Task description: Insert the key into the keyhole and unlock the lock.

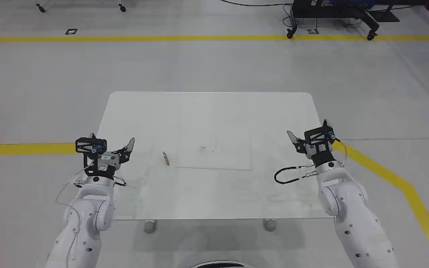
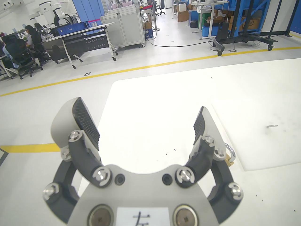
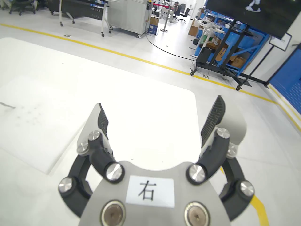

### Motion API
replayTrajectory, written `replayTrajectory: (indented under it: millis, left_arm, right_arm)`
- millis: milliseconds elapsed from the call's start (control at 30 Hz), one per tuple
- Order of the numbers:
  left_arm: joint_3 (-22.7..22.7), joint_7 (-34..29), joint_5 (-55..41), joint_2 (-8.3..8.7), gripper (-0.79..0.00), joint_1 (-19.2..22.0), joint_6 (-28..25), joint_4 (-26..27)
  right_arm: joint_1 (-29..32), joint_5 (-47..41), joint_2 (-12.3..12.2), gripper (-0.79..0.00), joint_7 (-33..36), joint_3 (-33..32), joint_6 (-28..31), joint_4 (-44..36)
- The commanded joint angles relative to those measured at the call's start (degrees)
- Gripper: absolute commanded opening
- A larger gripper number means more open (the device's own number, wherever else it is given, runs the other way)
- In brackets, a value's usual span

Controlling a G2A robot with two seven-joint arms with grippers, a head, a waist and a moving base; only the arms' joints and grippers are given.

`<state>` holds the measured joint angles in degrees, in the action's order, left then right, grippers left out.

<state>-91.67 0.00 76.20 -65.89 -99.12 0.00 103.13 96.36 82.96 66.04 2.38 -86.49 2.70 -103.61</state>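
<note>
1. table (image 1: 214, 110), white, fills the middle of the top view, and a faint rectangular sheet (image 1: 228, 159) lies at its centre.
2. at the middle left of the top view we see the left gripper (image 1: 110, 146) at the table's left edge. its jaws are spread wide with nothing between them. in its own wrist view the left gripper (image 2: 141, 109) shows ribbed pads (image 2: 85, 121) well apart over bare white surface.
3. just right of it, left of centre in the top view, the lock (image 1: 165, 158) lies flat on the table, near the sheet's left edge and off it. it is a small padlock. in the left wrist view the lock (image 2: 230, 163) shows from behind one finger, a silver shackle above a bit of brass body.
4. near the centre of the top view, on the sheet, lies a thin grey piece that we take for the key (image 1: 203, 147). it is too small for us to make out its shape. the key (image 2: 272, 126) lies apart from the lock and from both grippers, and from the right wrist it shows farther off as the key (image 3: 7, 105).
5. at the lower right of the table a black cable loop (image 1: 287, 175) hangs from the right arm.
6. at the middle right of the top view the right gripper (image 1: 308, 134) sits at the table's right edge. in its own wrist view the right gripper (image 3: 160, 104) has its jaws wide and holds nothing.
</note>
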Motion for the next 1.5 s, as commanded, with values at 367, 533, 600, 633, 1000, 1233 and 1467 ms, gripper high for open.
replayTrajectory:
  millis: [367,533,600,633,1000,1233,1467]
  left_arm:
    - [0.0,0.0,0.0,0.0,0.0,0.0,0.0,0.0]
    - [0.0,0.0,0.0,0.0,0.0,0.0,0.0,0.0]
    - [0.0,0.0,0.0,0.0,0.0,0.0,0.0,0.0]
    - [0.0,0.0,0.0,0.0,0.0,0.0,0.0,0.0]
    - [0.0,0.0,0.0,0.0,0.0,0.0,0.0,0.0]
    - [0.0,0.0,0.0,0.0,0.0,0.0,0.0,0.0]
    - [0.0,0.0,0.0,0.0,0.0,0.0,0.0,0.0]
  right_arm:
    - [-16.5,10.2,2.1,0.0,2.7,21.8,17.0,11.2]
    - [-24.4,10.8,3.8,-0.142,1.8,29.9,23.6,18.5]
    - [-27.1,10.5,4.5,-0.169,1.5,32.5,25.1,21.5]
    - [-28.6,10.3,4.9,-0.222,1.8,34.0,25.9,23.0]
    - [-42.8,5.5,11.3,-0.431,5.8,45.7,25.2,39.7]
    - [-47.8,4.2,14.9,-0.493,6.6,50.6,23.7,47.7]
    - [-50.1,4.9,17.0,-0.785,5.6,52.5,21.5,52.2]
